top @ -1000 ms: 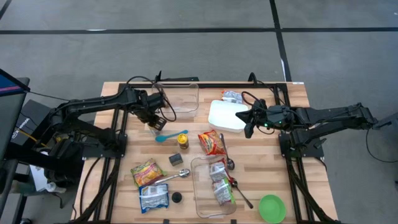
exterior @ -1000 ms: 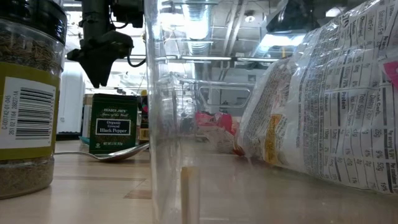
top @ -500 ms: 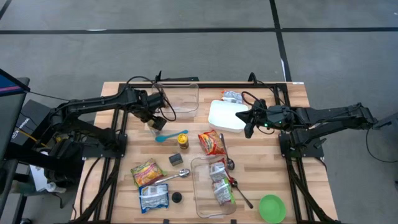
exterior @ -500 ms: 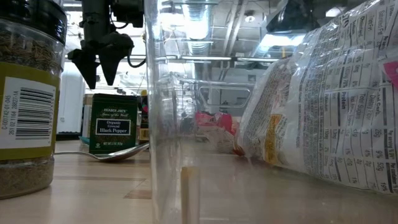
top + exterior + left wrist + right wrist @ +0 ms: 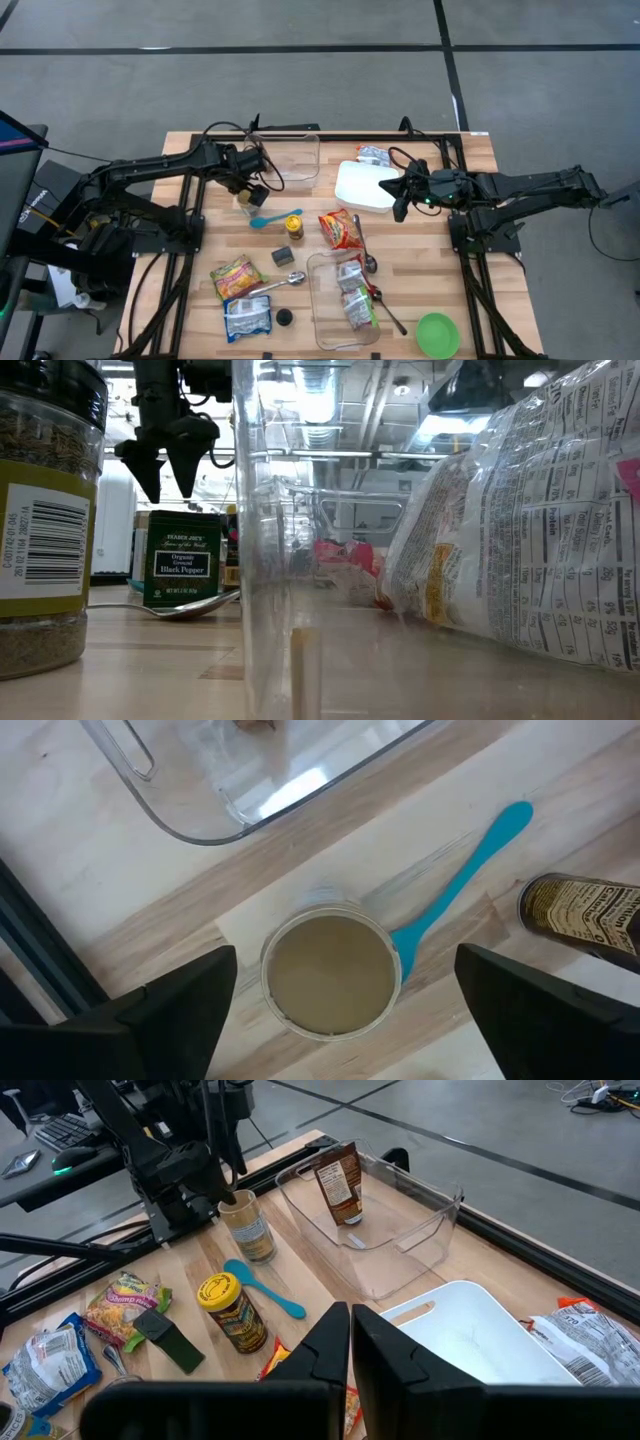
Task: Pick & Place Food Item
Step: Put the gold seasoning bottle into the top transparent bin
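Standing upright on the table (image 5: 420,270), small jar (image 5: 333,970) beside blue spoon (image 5: 462,870), near clear bin (image 5: 290,160) | left gripper (image 5: 340,995) hovers above jar, fingers spread, empty | right gripper (image 5: 350,1342) clenched over white tray (image 5: 365,187)

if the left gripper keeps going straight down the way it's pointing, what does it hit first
Most likely the tan-lidded jar: the open left gripper hangs right above it, fingers either side. The blue spoon lies just beside it.
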Controlling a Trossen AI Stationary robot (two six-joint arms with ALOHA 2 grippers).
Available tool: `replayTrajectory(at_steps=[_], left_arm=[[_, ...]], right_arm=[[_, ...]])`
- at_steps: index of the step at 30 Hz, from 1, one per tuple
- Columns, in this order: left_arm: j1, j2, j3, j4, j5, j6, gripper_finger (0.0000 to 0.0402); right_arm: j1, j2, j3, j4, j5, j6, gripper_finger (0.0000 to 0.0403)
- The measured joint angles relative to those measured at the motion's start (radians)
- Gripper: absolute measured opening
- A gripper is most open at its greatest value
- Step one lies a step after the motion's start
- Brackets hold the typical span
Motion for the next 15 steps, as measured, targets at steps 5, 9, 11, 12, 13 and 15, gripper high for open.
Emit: replayTrajectory(at_steps=[5,9,11,12,13,15], left_arm=[[0.0,0.0,-0.029,0.019,0.003,-0.006,0.0369],[0.0,0.001,-0.086,0.051,0.017,-0.014,0.0367],[0.0,0.001,-0.109,0.065,0.016,-0.015,0.0365],[0.0,0.001,-0.12,0.08,0.016,-0.015,0.0365],[0.0,0.001,-0.13,0.094,0.016,-0.016,0.0365],[0.0,0.001,-0.153,0.129,0.016,-0.016,0.0365]], right_arm=[[0.0,0.0,0.0,0.0,0.0,0.0,0.0011],[0.0,0.0,0.0,0.0,0.0,0.0,0.0011],[0.0,0.0,0.0,0.0,0.0,0.0,0.0011],[0.0,0.0,0.0,0.0,0.0,0.0,0.0011],[0.0,0.0,0.0,0.0,0.0,0.0,0.0011],[0.0,0.0,0.0,0.0,0.0,0.0,0.0011]])
